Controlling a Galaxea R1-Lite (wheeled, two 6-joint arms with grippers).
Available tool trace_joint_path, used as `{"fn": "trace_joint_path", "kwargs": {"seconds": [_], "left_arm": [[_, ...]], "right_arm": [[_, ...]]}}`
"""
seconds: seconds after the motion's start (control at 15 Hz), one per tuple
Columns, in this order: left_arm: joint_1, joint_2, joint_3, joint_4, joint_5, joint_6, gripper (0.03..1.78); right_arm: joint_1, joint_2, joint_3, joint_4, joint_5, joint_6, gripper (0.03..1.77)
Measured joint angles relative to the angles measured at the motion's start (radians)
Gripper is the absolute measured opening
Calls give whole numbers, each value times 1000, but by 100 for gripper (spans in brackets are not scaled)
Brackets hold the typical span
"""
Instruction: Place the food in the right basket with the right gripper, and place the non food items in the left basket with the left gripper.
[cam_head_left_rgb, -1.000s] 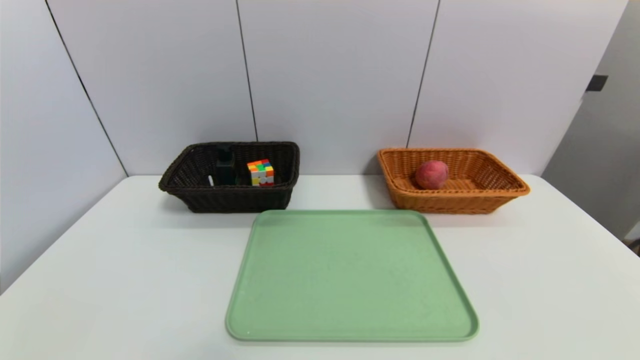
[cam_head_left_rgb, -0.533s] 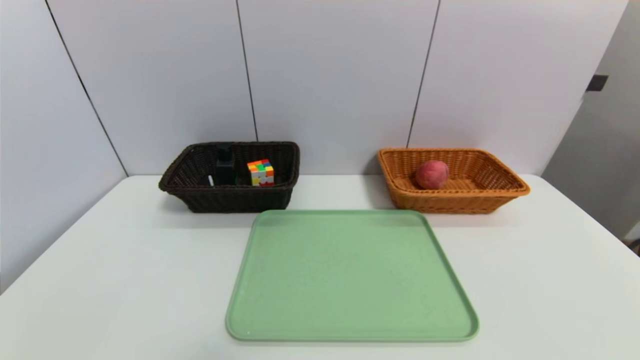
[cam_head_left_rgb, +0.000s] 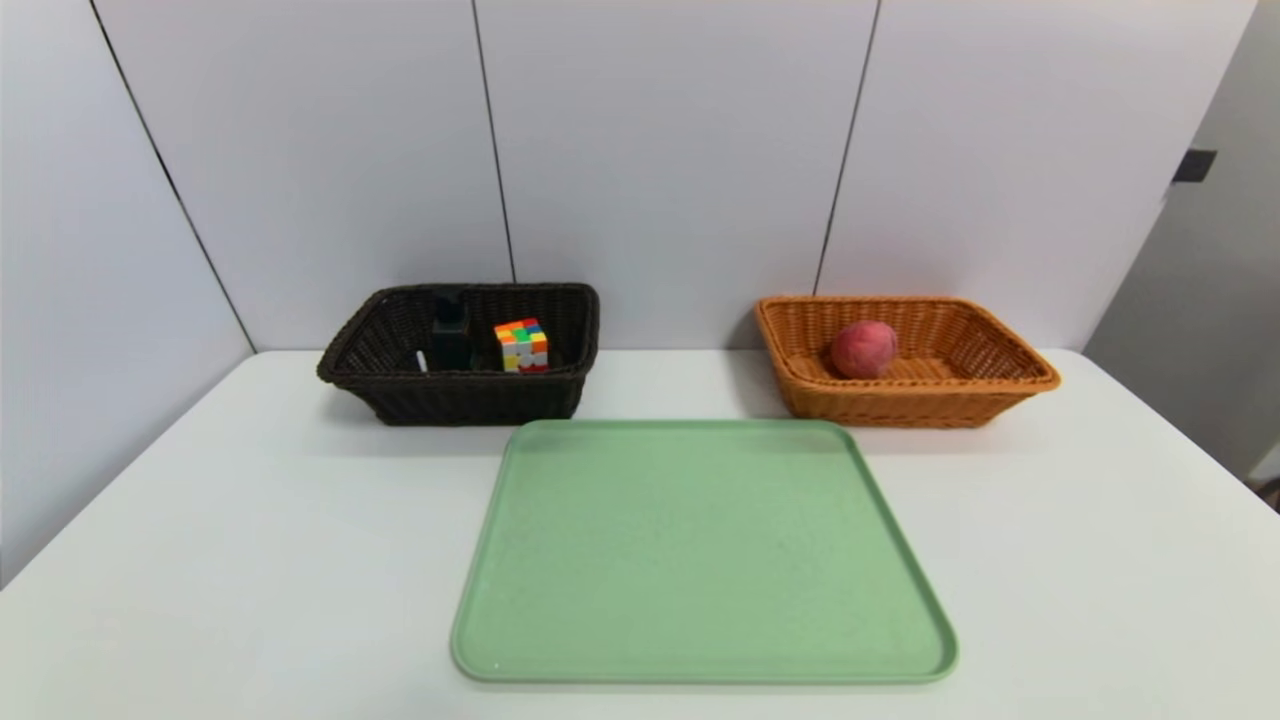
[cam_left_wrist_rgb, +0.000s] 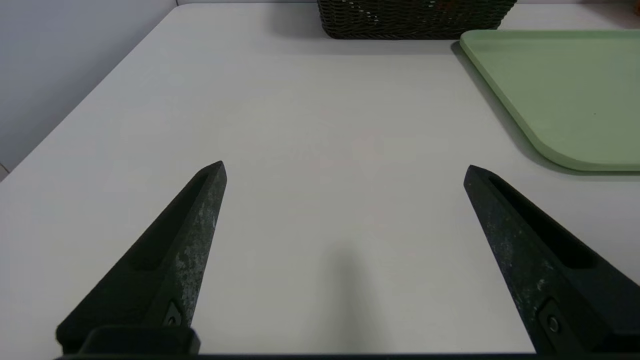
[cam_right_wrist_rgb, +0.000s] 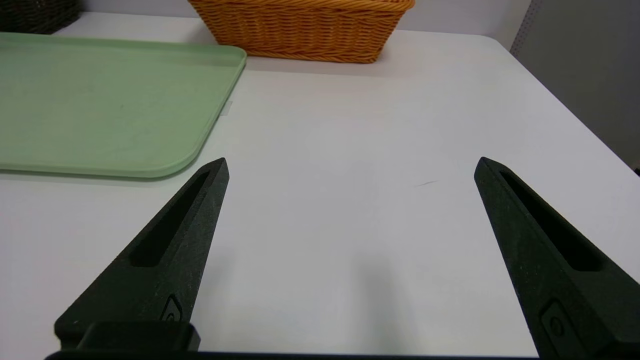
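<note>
From my remote station, the head camera showed the white table (cam_head_left_rgb: 250, 520) with every item already sorted. The peach-like fruit (cam_head_left_rgb: 864, 349) sat inside the light orange wicker basket (cam_head_left_rgb: 905, 405) at the far right of the table, resting toward that basket's left half. In the dark brown wicker basket (cam_head_left_rgb: 470, 398) at the far left, the multicoloured puzzle cube (cam_head_left_rgb: 521, 345) stood beside the black bottle (cam_head_left_rgb: 450, 335), which was upright with its cap up, and only a short white end of the pen (cam_head_left_rgb: 422, 361) showed above the near rim, just left of the bottle. Between and in front of the two baskets lay a pale green tray (cam_head_left_rgb: 700, 550) with nothing on it.

Neither arm appeared in the head view. I saw the left gripper (cam_left_wrist_rgb: 345, 170) only through its own wrist camera: its two pointed black fingers (cam_left_wrist_rgb: 190, 235) were spread wide apart, holding nothing, poised above bare table with the dark basket ahead and a corner of the tray off to the side. The right gripper (cam_right_wrist_rgb: 350, 165) was likewise seen only from its wrist camera, its fingers (cam_right_wrist_rgb: 175, 250) also wide apart and carrying nothing, above bare table beside the tray's rounded corner, the orange basket ahead of it near the wall.
</note>
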Motion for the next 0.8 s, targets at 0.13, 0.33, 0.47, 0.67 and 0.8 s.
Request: {"fn": "trace_joint_path", "kwargs": {"seconds": [0.13,0.33,0.47,0.67,0.8], "left_arm": [[0,0,0,-2,14,-24,169],[0,0,0,-2,15,-25,169],[0,0,0,-2,15,-25,169],[0,0,0,-2,15,-25,169],[0,0,0,-2,15,-25,169]], "right_arm": [[0,0,0,1,-6,3,169],[0,0,0,-2,-33,67,169],[0,0,0,-2,-34,75,169],[0,0,0,-3,-33,61,169],[0,0,0,-3,-34,80,170]]}}
